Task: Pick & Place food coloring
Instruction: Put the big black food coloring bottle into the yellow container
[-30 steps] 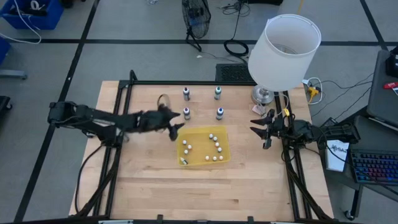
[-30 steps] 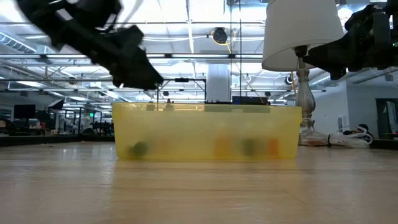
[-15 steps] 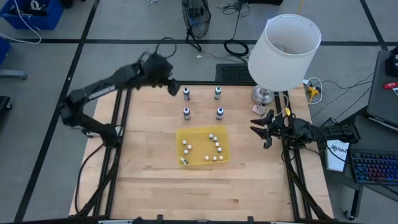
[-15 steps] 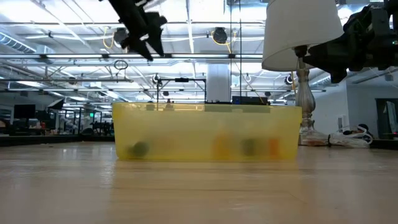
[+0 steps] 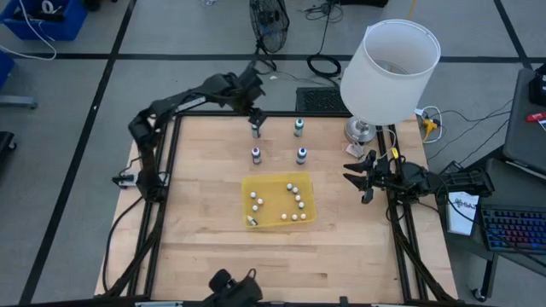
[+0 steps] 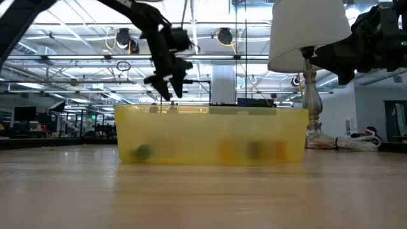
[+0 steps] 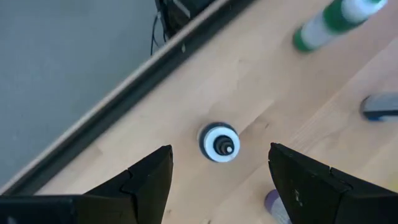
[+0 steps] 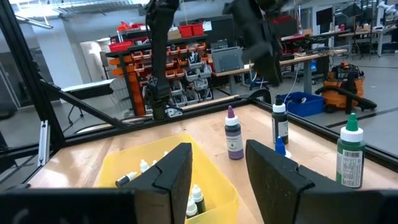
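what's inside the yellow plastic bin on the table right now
The yellow plastic bin holds several small white-capped dropper bottles nearly all standing upright on its floor, with one lying on its side. Their bodies are mostly hidden under the caps from above, so colours cannot be told. The four upright food coloring bottles stand outside it.

I can't make out any readable text from here. The food coloring bottles (image 8: pixel 350 151) show labels in my right wrist view, but the print is too small to read, and the storage bins (image 8: pixel 186 55) behind the table carry no legible markings.
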